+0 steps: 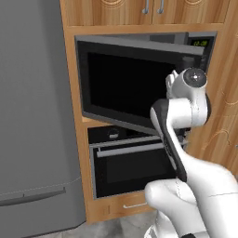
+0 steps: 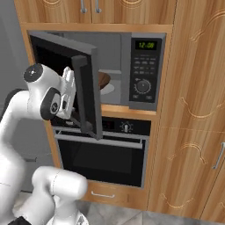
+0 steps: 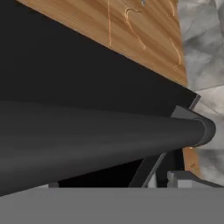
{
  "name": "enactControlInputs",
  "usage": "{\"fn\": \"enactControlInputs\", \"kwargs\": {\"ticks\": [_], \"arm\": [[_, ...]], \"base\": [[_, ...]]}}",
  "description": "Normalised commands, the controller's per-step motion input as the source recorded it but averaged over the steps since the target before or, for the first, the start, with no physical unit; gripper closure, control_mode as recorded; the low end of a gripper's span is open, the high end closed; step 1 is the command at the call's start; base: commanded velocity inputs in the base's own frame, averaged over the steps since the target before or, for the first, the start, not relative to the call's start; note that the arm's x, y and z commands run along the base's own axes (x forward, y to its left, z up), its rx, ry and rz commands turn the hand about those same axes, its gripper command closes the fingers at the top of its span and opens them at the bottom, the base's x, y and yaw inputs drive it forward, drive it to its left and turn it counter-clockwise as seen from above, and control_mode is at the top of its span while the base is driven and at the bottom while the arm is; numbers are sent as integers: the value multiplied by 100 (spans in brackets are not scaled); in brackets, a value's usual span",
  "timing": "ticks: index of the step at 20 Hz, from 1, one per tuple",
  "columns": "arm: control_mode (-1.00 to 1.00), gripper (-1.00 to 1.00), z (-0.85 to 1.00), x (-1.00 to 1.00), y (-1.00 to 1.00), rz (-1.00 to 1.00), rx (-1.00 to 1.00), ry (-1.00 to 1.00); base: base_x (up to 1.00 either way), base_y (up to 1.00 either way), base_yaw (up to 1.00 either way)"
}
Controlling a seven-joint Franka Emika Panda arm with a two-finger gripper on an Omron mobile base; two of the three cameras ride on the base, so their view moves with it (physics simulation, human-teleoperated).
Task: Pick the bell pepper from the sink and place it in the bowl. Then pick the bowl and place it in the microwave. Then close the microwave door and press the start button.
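Pressing at the half-open microwave door (image 2: 88, 94) near its dark handle (image 3: 131, 135), we judged it stiff and hinged, unable to tell our hand's (image 2: 69, 94) spread.

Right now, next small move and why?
Probably keep swinging the door shut toward the microwave. The door hangs partly open, the bowl already sits inside, and the hand sits against the door's outer face beside the handle. Start comes after it latches.
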Motion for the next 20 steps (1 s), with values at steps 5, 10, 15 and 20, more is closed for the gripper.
{"fn": "enactControlInputs", "kwargs": {"ticks": [5, 10, 15, 20], "arm": [[-100, -100, 0, 100, -82, 0, 4, 1], [-100, -100, -26, 100, -40, 1, 0, 10], [-100, -100, -26, 100, -3, 0, 0, 6], [-100, -100, -19, 100, 0, 1, 0, 0]], "base": [[0, 0, 0], [0, 0, 0], [0, 0, 0], [0, 0, 0]]}}
